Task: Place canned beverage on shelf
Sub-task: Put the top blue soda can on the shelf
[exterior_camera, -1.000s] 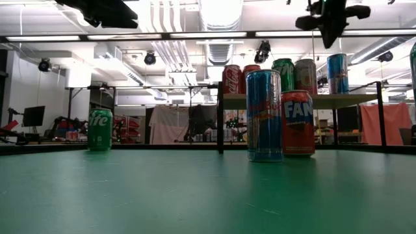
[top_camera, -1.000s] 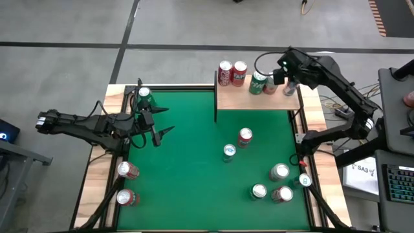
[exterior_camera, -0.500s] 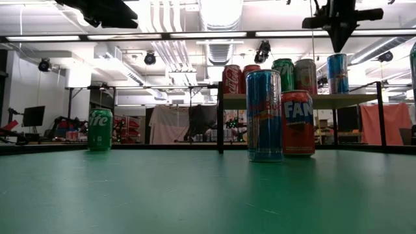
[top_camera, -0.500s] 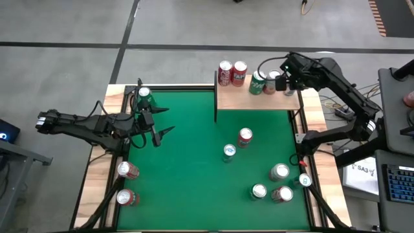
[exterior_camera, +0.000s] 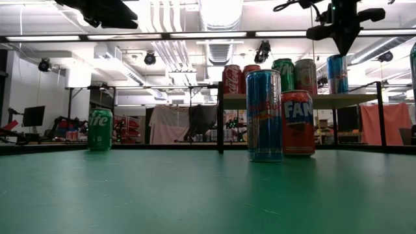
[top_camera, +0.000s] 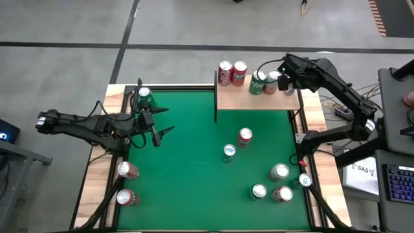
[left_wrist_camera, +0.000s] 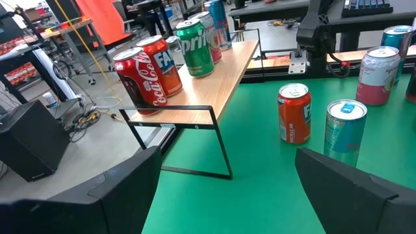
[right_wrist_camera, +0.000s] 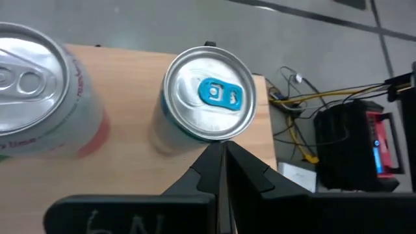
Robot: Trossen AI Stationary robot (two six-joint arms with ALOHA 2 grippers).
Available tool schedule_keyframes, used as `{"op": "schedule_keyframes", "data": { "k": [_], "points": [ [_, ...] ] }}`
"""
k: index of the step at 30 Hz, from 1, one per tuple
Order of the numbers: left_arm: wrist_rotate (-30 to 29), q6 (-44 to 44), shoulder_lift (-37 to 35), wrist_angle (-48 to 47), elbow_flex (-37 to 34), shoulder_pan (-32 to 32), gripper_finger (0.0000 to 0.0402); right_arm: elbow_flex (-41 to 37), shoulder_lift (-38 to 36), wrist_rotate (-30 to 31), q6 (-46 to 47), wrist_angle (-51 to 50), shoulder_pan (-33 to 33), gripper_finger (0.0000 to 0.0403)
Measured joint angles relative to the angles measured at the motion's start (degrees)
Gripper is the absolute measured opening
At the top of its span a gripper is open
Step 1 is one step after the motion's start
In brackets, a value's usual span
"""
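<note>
Lowering towards the can is, I judge, the step in hand: the right pincer point(right_wrist_camera: 221, 156) hangs above the blue-tabbed can point(right_wrist_camera: 209, 99) at the end of the shelf point(top_camera: 228, 100) nearest the right arm, its fingers pressed together and holding nothing. That can stands upright on the wood beside the other cans, so the placing looks done for this one. To finish well, the arm should rise straight up before swinging off, since the neighbouring silver-topped can point(right_wrist_camera: 36, 84) stands just beside the placed one and a sideways sweep could clip either. The next can should be picked from the group on the green desk point(top_camera: 187, 162) nearer the right arm.

The left pincer point(top_camera: 155, 127) waits spread wide and empty over the left part of the desk, near a green can point(top_camera: 143, 96) at the far corner.

The right wrist view alone shows the shut fingertips meeting just above the can's rim, and the bare shelf edge beyond it. The low view shows that pincer point(exterior_camera: 342, 39) just above the can tops, a height the overhead view cannot give. The left wrist view shows the shelf's thin black legs and the labels of the red cola can point(left_wrist_camera: 138, 79) and the green soda can point(left_wrist_camera: 194, 47), plus two cans standing on the desk close by.
</note>
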Motion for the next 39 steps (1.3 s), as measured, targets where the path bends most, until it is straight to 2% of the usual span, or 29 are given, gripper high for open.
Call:
{"op": "schedule_keyframes", "data": {
  "k": [11, 18, 25, 39],
  "points": [
    [-0.02, -0.02, 0.00, -0.10, -0.01, 0.00, 0.0338, -0.11, 0.04, 3.76, -1.02, 0.15, 0.00, 0.0012],
    [-0.02, -0.02, 0.00, -0.13, -0.02, 0.00, 0.0338, -0.19, 0.04, -0.95, -0.09, 0.13, 0.00, 0.0012],
    [-0.02, -0.01, 1.03, -0.04, -0.02, 0.00, 0.0338, -1.88, 0.04, 2.58, -0.58, 0.84, 0.00, 0.0012],
    [-0.05, 1.73, 3.78, 1.14, 0.28, 0.00, 0.0338, -4.44, 0.09, 5.49, -3.22, 6.20, 0.00, 0.0012]
  ]
}}
